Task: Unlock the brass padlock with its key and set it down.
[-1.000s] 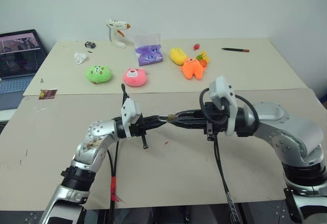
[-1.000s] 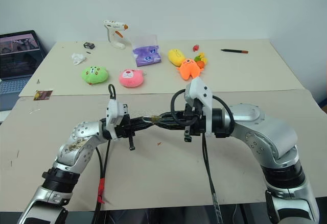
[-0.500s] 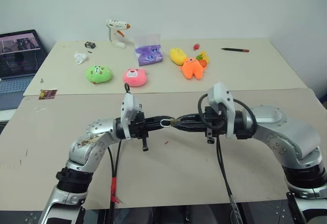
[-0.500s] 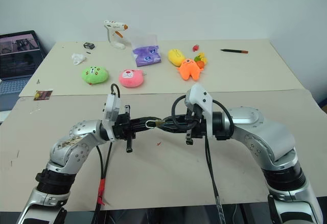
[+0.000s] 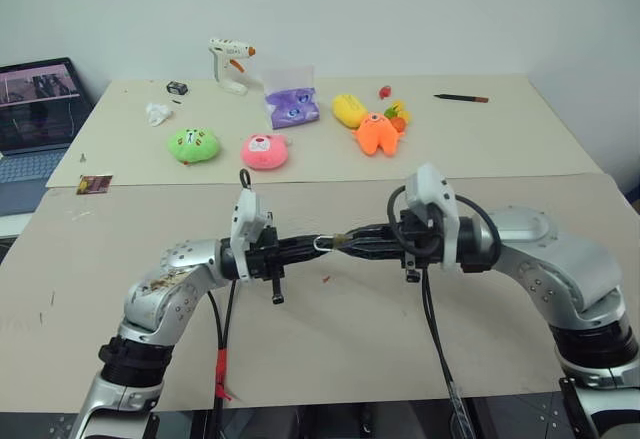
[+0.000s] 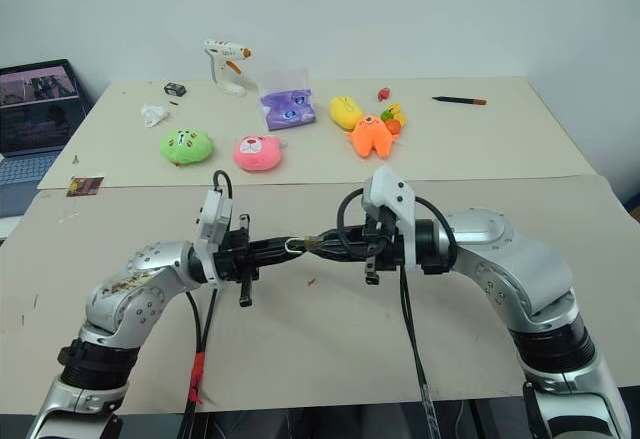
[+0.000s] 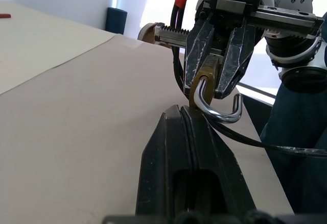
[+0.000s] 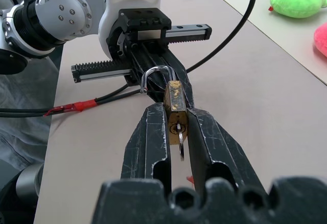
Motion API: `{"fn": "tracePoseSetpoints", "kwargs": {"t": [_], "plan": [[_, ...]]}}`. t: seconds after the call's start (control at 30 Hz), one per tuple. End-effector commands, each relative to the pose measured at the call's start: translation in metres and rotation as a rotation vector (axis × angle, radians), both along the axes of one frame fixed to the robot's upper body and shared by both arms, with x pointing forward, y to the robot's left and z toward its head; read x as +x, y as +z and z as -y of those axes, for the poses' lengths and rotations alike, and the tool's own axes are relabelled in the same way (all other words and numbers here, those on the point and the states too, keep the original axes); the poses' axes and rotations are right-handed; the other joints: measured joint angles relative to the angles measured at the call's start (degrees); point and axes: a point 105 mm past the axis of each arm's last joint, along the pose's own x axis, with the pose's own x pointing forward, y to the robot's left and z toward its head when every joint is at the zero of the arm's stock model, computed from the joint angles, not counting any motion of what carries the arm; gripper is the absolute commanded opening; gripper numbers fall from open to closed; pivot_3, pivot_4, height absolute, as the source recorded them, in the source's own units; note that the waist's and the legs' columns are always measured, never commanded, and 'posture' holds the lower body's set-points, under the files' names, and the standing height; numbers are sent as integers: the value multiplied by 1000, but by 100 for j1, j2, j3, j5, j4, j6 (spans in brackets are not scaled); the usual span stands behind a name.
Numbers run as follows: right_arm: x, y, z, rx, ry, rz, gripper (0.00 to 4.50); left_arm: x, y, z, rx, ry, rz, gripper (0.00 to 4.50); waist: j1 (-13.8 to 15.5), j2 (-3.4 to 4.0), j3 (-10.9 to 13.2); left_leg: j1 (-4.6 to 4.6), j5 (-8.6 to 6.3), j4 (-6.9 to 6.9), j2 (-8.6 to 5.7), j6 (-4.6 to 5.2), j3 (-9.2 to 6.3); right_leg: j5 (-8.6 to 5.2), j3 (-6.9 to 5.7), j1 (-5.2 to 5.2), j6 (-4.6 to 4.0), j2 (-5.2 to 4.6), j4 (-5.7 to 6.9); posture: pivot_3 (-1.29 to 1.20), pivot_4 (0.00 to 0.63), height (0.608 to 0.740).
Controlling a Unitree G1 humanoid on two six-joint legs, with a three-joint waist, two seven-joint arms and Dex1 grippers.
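Right wrist view: the small golden-brass padlock (image 8: 174, 109) sits clamped between the right gripper (image 8: 176, 132)'s black fingers, its silver shackle (image 7: 217, 106) swung free at one end.

At the frame's centre, above the tan table (image 5: 400, 329), the thin silver key (image 8: 180, 143) hangs from the lock's keyhole. The left gripper (image 5: 308, 245), jaws pressed fully together, points its tips at the shackle; whether it pinches it I cannot tell. Unlocking looks done; next the padlock must be lowered gently and released.
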Motion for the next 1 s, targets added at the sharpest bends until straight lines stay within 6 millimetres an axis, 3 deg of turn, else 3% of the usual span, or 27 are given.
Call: {"fn": "tracePoseSetpoints", "kwargs": {"t": [0.03,0.37,0.63,0.83,1.0], "plan": [[5,13,3,13,-19,72,117,-12,10,6,-26,-62,39,42,-1,0,0,0,0,0,0,0,0,0,0,0,0,0,0,0,150,740],[16,-16,14,-54,-55,53,117,-11,10,4,-23,-53,37,42,1,0,0,2,0,-4,0,0,0,0,0,0,0,0,-1,0,150,740],[14,-21,17,-49,-49,32,117,-11,10,4,-23,-43,38,42,1,0,0,2,0,-4,2,-1,0,0,0,1,0,1,-2,0,150,740],[27,-14,22,3,-118,26,117,-12,9,4,-24,-46,34,42,-1,0,0,2,0,-4,2,-1,0,0,0,1,0,0,-3,0,150,740],[31,3,25,48,-127,44,117,-12,8,5,-20,-51,34,42,2,0,0,1,0,-4,1,-1,1,0,1,1,-1,1,-3,0,150,740]]}}
